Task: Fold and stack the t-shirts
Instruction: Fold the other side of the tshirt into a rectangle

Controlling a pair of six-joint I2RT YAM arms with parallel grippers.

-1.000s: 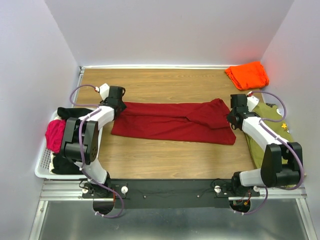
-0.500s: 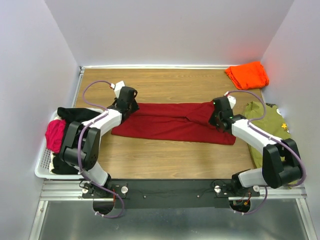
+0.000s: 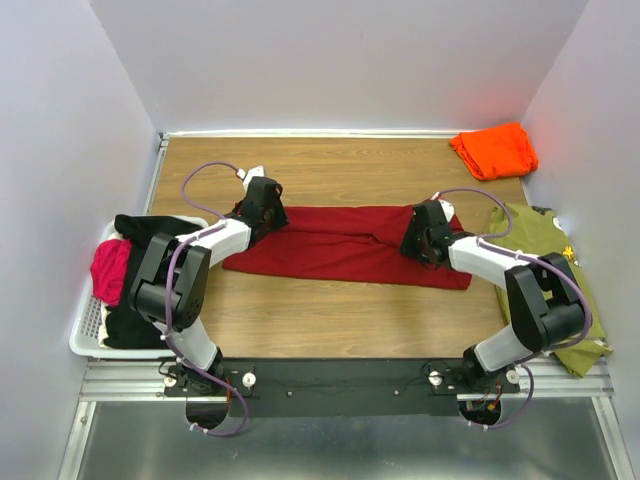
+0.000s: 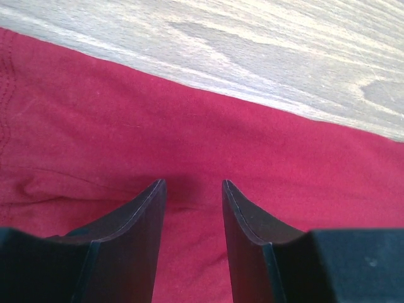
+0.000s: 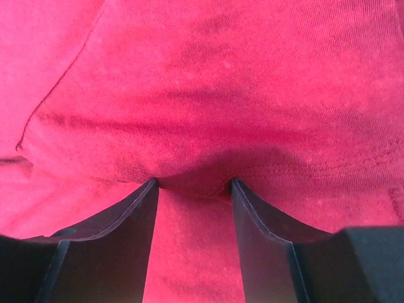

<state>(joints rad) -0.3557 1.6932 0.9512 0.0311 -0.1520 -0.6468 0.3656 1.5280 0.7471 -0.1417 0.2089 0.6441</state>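
The dark red t-shirt [image 3: 340,255] lies as a long folded band across the middle of the table. My left gripper [image 3: 272,213] hovers over its left end, open; in the left wrist view the gripper [image 4: 192,183] has only flat red cloth [image 4: 189,120] beneath its gap. My right gripper [image 3: 415,240] sits on the shirt's right part, open; in the right wrist view the gripper [image 5: 194,183] touches a folded hem of the cloth [image 5: 208,82] with its tips apart. The orange t-shirt [image 3: 493,150] lies folded at the far right corner.
An olive-green garment [image 3: 545,265] lies along the table's right edge under the right arm. A white basket [image 3: 84,330] at the left holds black and pink clothes [image 3: 110,268]. Walls close in the table on three sides.
Both grippers have moved inward over the red shirt, the left to the right, the right to the left. The right gripper has opened and the cloth it carried now lies folded over.
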